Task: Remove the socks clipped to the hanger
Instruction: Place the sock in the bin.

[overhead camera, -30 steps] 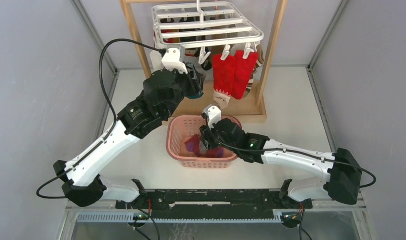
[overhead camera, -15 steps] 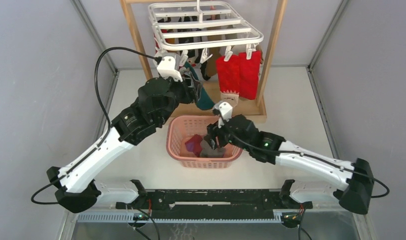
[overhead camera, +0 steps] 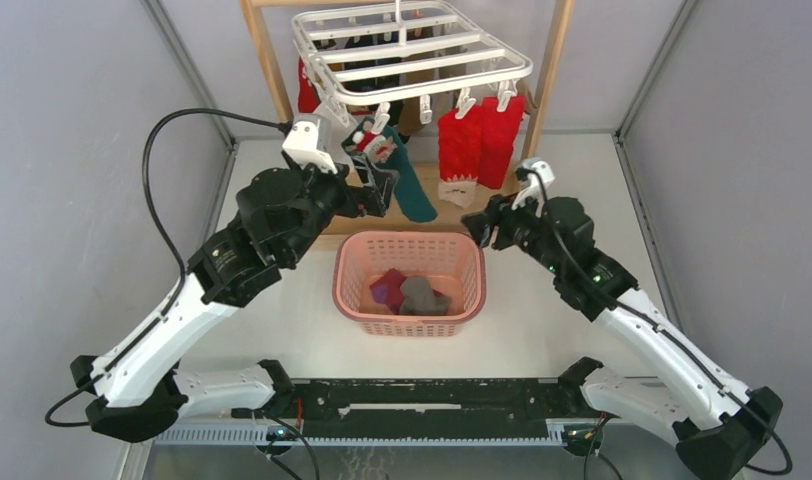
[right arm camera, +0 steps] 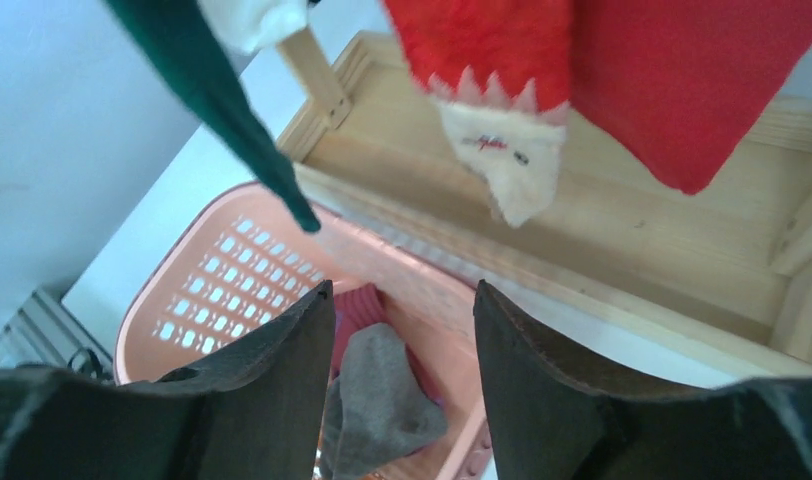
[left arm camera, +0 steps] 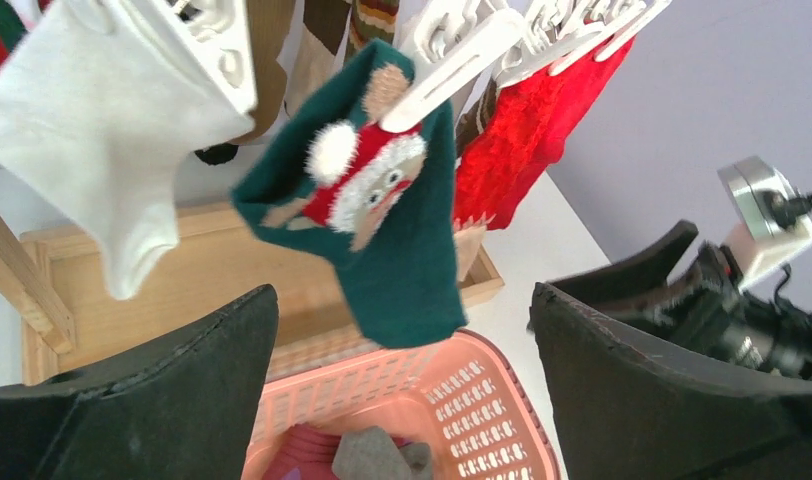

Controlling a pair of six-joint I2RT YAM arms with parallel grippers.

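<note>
Basket [overhead camera: 407,238] holds grey sock [overhead camera: 419,296]; right end effector [right arm camera: 402,300], open, rose toward red socks [right arm camera: 502,45]; left end effector [left arm camera: 402,300] opened wide facing clipped green sock [left arm camera: 407,255].

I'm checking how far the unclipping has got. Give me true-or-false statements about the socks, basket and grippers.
The green Santa sock hangs from a clip on the hanger. True.
The left gripper is shut on it. False: its jaws stand open, holding nothing.
The pink basket is empty. False: a grey sock and others lie inside.
Two red socks hang side by side. True.
The right gripper holds a sock. False: open and empty.
</note>
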